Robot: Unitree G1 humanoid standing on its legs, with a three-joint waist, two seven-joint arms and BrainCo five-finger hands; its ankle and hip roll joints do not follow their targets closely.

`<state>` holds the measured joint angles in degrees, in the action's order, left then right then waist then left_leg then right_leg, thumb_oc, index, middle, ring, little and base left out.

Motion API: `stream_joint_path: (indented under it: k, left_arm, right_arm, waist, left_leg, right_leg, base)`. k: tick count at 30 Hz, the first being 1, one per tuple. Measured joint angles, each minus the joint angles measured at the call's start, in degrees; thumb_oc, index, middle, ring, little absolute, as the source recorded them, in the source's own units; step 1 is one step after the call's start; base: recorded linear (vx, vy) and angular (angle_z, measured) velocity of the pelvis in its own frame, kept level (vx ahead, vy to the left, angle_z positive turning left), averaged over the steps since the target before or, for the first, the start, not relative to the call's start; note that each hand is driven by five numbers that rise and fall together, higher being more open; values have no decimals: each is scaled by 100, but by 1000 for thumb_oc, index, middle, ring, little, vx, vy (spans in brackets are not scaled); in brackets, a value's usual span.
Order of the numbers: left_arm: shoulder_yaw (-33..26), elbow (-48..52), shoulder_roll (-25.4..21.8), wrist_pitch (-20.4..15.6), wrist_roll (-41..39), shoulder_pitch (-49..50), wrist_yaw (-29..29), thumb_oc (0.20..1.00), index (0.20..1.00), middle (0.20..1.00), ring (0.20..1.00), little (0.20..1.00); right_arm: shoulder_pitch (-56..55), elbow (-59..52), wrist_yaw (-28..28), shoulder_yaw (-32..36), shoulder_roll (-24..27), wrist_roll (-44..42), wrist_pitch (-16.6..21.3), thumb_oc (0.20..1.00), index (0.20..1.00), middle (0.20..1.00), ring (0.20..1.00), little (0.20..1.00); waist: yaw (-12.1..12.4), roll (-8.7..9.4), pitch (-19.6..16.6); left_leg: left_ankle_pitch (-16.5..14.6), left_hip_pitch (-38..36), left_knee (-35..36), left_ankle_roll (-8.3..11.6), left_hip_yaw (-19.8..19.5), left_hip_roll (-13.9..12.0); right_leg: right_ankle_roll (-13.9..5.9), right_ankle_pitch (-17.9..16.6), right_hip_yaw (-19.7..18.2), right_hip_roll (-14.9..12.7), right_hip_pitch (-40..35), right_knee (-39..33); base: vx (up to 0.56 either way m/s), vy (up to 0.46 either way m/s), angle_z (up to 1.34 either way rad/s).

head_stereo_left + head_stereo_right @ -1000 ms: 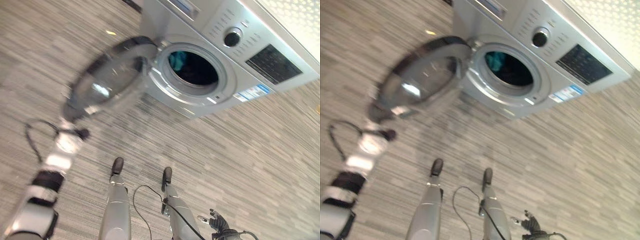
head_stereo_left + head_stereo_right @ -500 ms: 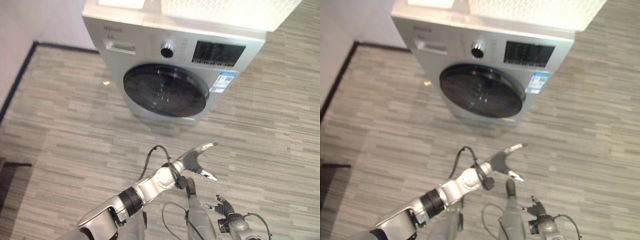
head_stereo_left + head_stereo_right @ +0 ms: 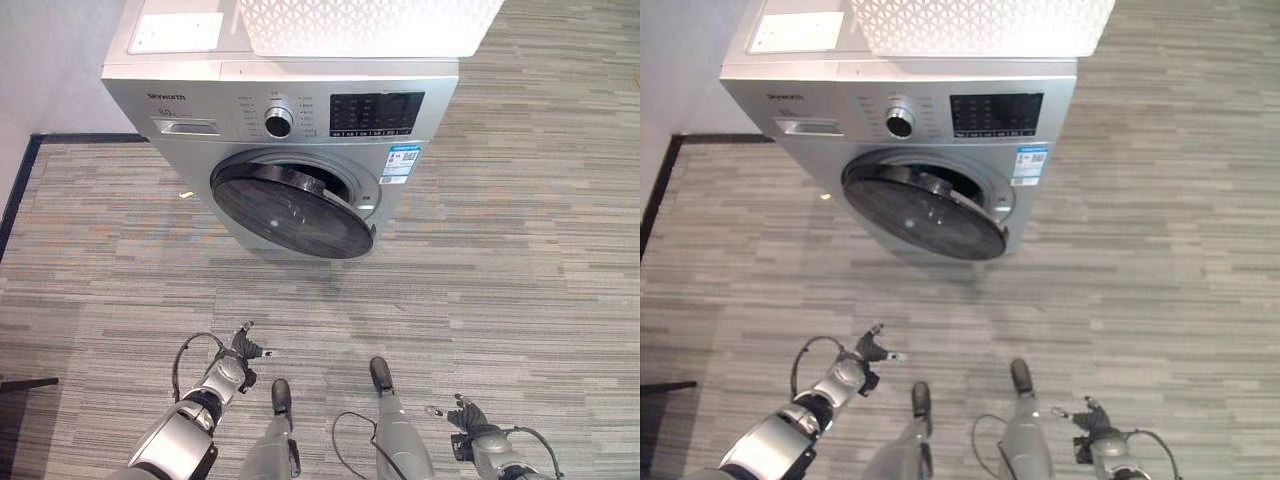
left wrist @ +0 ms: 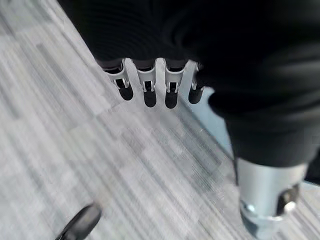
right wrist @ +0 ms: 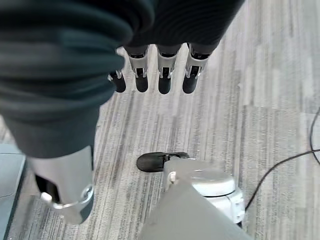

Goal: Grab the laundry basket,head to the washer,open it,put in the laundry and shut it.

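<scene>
Well ahead of both sets of fingers stands the washer [image 3: 285, 150], its round door [image 3: 290, 210] partly ajar — the white laundry basket [image 3: 365, 25] sits on top of it. Left hand [image 3: 243, 350] and right hand [image 3: 468, 415] hang low over the striped floor [image 3: 520, 270] — fingers straight and spread, holding nothing.
</scene>
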<state>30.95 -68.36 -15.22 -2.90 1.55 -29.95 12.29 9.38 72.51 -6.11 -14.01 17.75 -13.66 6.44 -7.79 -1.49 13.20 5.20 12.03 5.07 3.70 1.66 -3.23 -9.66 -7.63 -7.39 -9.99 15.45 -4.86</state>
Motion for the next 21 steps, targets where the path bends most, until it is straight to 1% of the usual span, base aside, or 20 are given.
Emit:
stream_joint_path:
  k: [2, 3, 4, 5, 6, 7, 9, 10, 11, 12, 13, 14, 16, 17, 19, 21]
  left_arm:
    - [107, 80, -21, -20, 183, -252, 20, 1000, 1000, 1000, 1000, 1000]
    - [108, 69, -82, 5, 358, -610, 45, 1000, 1000, 1000, 1000, 1000]
    - [376, -210, -260, 52, 525, -1226, 76, 1000, 1000, 1000, 1000, 1000]
    - [352, -438, -680, 88, 632, -2044, 129, 1000, 1000, 1000, 1000, 1000]
    - [293, -442, -875, 103, 632, -2316, 182, 1000, 1000, 1000, 1000, 1000]
    - [175, -425, -1007, 160, 641, -2534, 260, 1000, 1000, 1000, 1000, 1000]
    - [69, -489, -1226, 215, 636, -2926, 384, 1000, 1000, 1000, 1000, 1000]
    - [28, -585, -1423, 225, 629, -3136, 458, 1000, 1000, 1000, 1000, 1000]
    - [76, -910, -1695, 336, 627, -3378, 469, 1000, 1000, 1000, 1000, 1000]
    - [85, -952, -1714, 338, 623, -3361, 488, 1000, 1000, 1000, 1000, 1000]
    - [90, -973, -1733, 337, 619, -3371, 498, 1000, 1000, 1000, 1000, 1000]
    - [84, -980, -1779, 334, 609, -3447, 504, 1000, 1000, 1000, 1000, 1000]
    - [131, -1024, -1878, 373, 557, -3781, 545, 1000, 1000, 1000, 1000, 1000]
    - [187, -1096, -2001, 378, 548, -4066, 553, 1000, 1000, 1000, 1000, 1000]
    - [369, -1167, -2235, 431, 505, -4596, 570, 1000, 1000, 1000, 1000, 1000]
    - [551, -1210, -2381, 445, 352, -4808, 605, 1000, 1000, 1000, 1000, 1000]
  right_arm:
    - [32, -51, 10, -25, -38, 0, -3, 1000, 1000, 1000, 1000, 1000]
    - [163, -117, 0, -81, -26, -12, -7, 1000, 1000, 1000, 1000, 1000]
    - [380, -124, -9, -66, -39, -43, 31, 1000, 1000, 1000, 1000, 1000]
    - [587, -220, -11, -74, -64, -136, 108, 1000, 1000, 1000, 1000, 1000]
    - [597, -230, -12, -79, -54, -136, 112, 1000, 1000, 1000, 1000, 1000]
    - [436, -349, -30, -139, -41, -135, 173, 1000, 1000, 1000, 1000, 1000]
    - [162, -472, -21, -136, -92, -136, 191, 1000, 1000, 1000, 1000, 1000]
    - [-3, -545, -15, -126, -177, -137, 250, 1000, 1000, 1000, 1000, 1000]
    - [-66, -613, -20, -128, -241, -142, 220, 1000, 1000, 1000, 1000, 1000]
    - [-146, -601, -18, -127, -237, -150, 209, 1000, 1000, 1000, 1000, 1000]
    - [-196, -630, -19, -144, -249, -180, 234, 1000, 1000, 1000, 1000, 1000]
    - [-192, -682, -15, -149, -257, -245, 303, 1000, 1000, 1000, 1000, 1000]
    - [-170, -725, -19, -142, -255, -328, 424, 1000, 1000, 1000, 1000, 1000]
    - [-169, -737, -21, -140, -263, -400, 480, 1000, 1000, 1000, 1000, 1000]
    - [-169, -752, -20, -136, -293, -534, 491, 1000, 1000, 1000, 1000, 1000]
    - [-225, -851, -16, -139, -353, -629, 517, 1000, 1000, 1000, 1000, 1000]
  waist:
    - [-44, 17, -7]
    - [-169, 49, -6]
    - [-231, 132, 21]
    - [-308, 308, 220]
    - [-423, 305, 423]
    - [-540, 285, 564]
    - [-632, 326, 657]
    - [-666, 372, 682]
    - [-736, 397, 776]
    - [-745, 413, 800]
    - [-734, 454, 824]
    - [-731, 470, 837]
    - [-751, 490, 838]
    - [-762, 499, 843]
    - [-778, 507, 848]
    - [-794, 542, 867]
  left_leg:
    - [-17, 32, 2, -21, 145, 39]
    - [-23, 221, 3, -22, 246, 78]
    - [-30, 542, 3, 4, 363, 118]
    - [75, 851, 3, -1, 447, 189]
    - [99, 856, 3, 29, 480, 184]
    - [82, 854, 4, 15, 517, 172]
    - [30, 949, 9, 41, 679, 130]
    - [5, 1028, 9, 69, 796, 75]
    - [6, 1098, 8, 82, 829, 4]
    - [4, 1099, 8, 85, 814, -35]
    - [0, 1105, 9, 90, 694, -116]
    - [-41, 1127, 9, 148, 651, -183]
    - [-58, 1273, 8, 213, 634, -281]
    - [-39, 1402, 8, 253, 603, -319]
    - [13, 1695, 7, 336, 498, -385]
    - [60, 1837, 8, 409, 450, -476]
  right_leg:
    - [-30, -66, -129, -30, 98, 2]
    - [-50, -107, -248, -56, 379, 13]
    - [-92, -76, -398, -63, 860, 74]
    - [-172, -335, -437, -142, 1240, 6]
    - [-144, -432, -433, -131, 1265, -2]
    - [-141, -433, -445, -109, 1292, -3]
    - [-139, -434, -595, -41, 1509, -3]
    - [-133, -465, -679, 27, 1658, -2]
    - [-67, -540, -694, 116, 1773, 2]
    - [-52, -552, -685, 164, 1811, 2]
    - [-16, -581, -624, 247, 1863, 2]
    - [-11, -584, -615, 320, 1902, 2]
    - [6, -596, -598, 416, 2055, 2]
    - [36, -620, -584, 451, 2171, 2]
    - [104, -677, -506, 511, 2435, 4]
    - [160, -720, -462, 594, 2560, 3]
  base:
    - [-46, 56, -37]
    - [-33, 68, -45]
    - [36, 89, -70]
    - [62, 68, -58]
    - [74, 67, -46]
    - [105, 10, -24]
    - [99, -30, -42]
    - [95, -66, -59]
    - [100, -64, -53]
    - [122, -83, -48]
    - [83, -69, -37]
    - [71, -71, -30]
    - [80, -75, -10]
    - [88, -76, 2]
    - [92, -83, 6]
    - [87, -87, 3]
